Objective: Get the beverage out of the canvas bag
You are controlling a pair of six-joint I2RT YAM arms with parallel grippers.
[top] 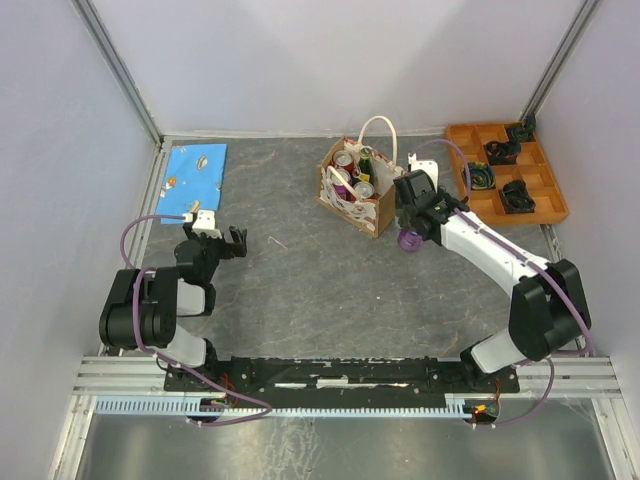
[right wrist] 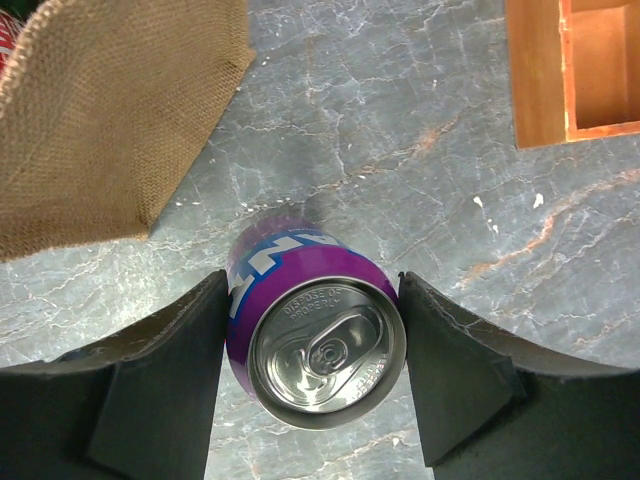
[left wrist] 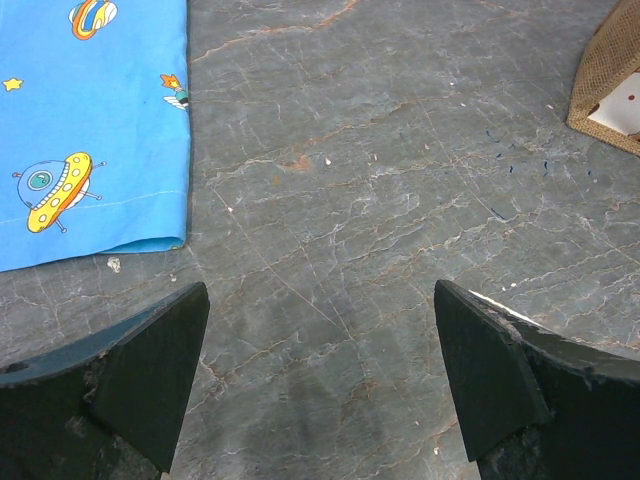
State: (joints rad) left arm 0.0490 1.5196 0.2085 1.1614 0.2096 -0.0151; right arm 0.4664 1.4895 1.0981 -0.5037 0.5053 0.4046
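1. The purple can (right wrist: pixel 258 268), near the table's right side: big white-and-blue letters run down its side. Only parts show, and no word can be made out.
2. Its silver lid (right wrist: pixel 322 352): a curved line of small dark printed characters near the rim, too fine to read surely.
3. The cans (top: pixel 352 172) in the canvas bag (top: pixel 352 205), toward the table's far edge: labels too small to read.
4. The blue cloth (left wrist: pixel 90 120), at the far left corner: cartoon pictures only.

Coarse canvas bag (right wrist: pixel 110 110), glossy metal can (right wrist: pixel 315 345)
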